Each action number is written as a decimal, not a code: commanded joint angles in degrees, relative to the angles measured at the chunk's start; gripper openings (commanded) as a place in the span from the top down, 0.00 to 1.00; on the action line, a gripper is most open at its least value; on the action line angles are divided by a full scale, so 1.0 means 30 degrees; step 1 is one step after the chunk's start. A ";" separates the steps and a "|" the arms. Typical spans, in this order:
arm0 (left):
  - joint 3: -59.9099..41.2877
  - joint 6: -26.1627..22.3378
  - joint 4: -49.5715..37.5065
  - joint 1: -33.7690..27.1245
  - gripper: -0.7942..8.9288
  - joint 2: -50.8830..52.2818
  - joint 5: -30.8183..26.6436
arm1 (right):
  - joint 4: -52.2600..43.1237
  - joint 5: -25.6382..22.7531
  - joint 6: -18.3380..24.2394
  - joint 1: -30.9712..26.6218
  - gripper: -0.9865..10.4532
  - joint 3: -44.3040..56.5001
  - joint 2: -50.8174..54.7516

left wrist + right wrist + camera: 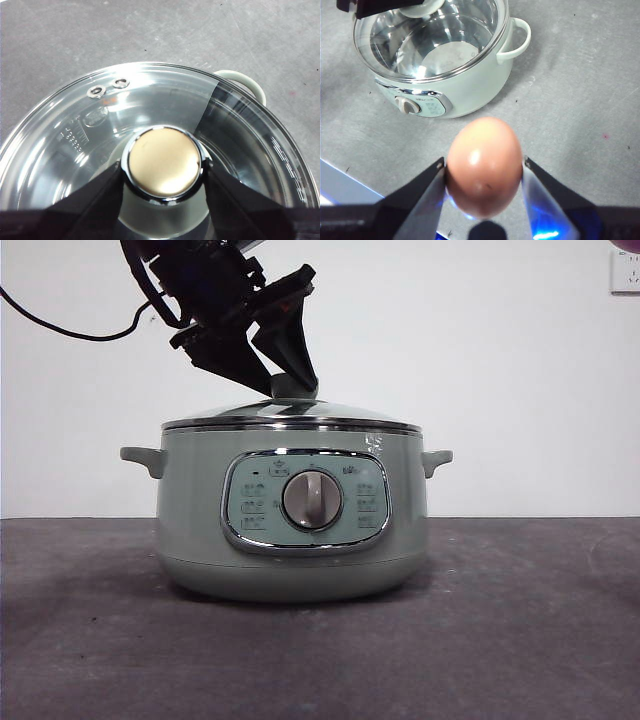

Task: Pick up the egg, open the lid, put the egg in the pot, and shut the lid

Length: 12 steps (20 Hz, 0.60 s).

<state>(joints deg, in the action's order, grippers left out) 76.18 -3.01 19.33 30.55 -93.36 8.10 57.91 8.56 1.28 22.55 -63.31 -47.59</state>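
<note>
The sage-green pot [290,540] stands mid-table with the glass lid [290,413] seated on its rim. My left gripper [293,383] comes down from the upper left, and its jaws are shut on the lid's knob [164,162]. In the left wrist view the clear lid [65,155] fills the picture, with two vent holes near its edge. My right gripper [484,172] is shut on the brown-orange egg [484,155], held in the air beside the pot [470,85] and above the bare table. The right wrist view also shows the lid [435,45] on the pot.
The pot's two side handles [143,457] [437,458] stick out left and right. Its control panel and dial [312,500] face the front camera. A grey tabletop [520,620] spreads around the pot. A black cable [60,328] hangs at the upper left.
</note>
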 commanded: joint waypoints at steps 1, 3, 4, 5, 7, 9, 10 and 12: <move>0.0131 0.0044 -0.0131 -0.0044 0.93 -0.0095 -0.0058 | -0.0131 0.0036 -0.0109 0.0044 0.93 0.0007 0.0029; 0.0408 0.0153 -0.0073 -0.0044 0.93 0.0146 -0.0044 | -0.0131 0.0036 -0.0109 0.0044 0.93 0.0007 0.0029; 0.0466 0.0146 -0.0146 -0.0044 0.93 0.0379 -0.0044 | -0.0131 0.0036 -0.0109 0.0044 0.93 0.0007 0.0029; 0.0612 0.0138 -0.0087 -0.0044 0.93 0.0605 -0.0051 | -0.0131 0.0029 -0.0109 0.0044 0.93 0.0007 0.0029; 0.0670 0.0138 -0.0124 -0.0044 0.93 0.1282 -0.0066 | -0.0146 0.0036 -0.0109 0.0044 0.93 0.0007 0.0029; 0.0670 0.0138 0.0022 -0.0124 0.93 0.2149 -0.0117 | -0.0168 0.0029 -0.0109 0.0044 0.93 0.0007 -0.0007; 0.0670 0.0138 0.0146 -0.0240 0.93 0.2688 -0.0146 | -0.0313 0.0036 -0.0109 0.0044 0.93 0.0007 -0.0051; 0.0670 0.0138 0.0554 -0.0350 0.93 0.4044 -0.0189 | -0.0933 0.0036 -0.0117 0.0044 0.93 0.0007 -0.0189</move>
<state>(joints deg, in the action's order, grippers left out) 76.84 -2.90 23.18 29.65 -82.48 7.51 55.96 8.56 1.28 22.55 -63.31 -48.03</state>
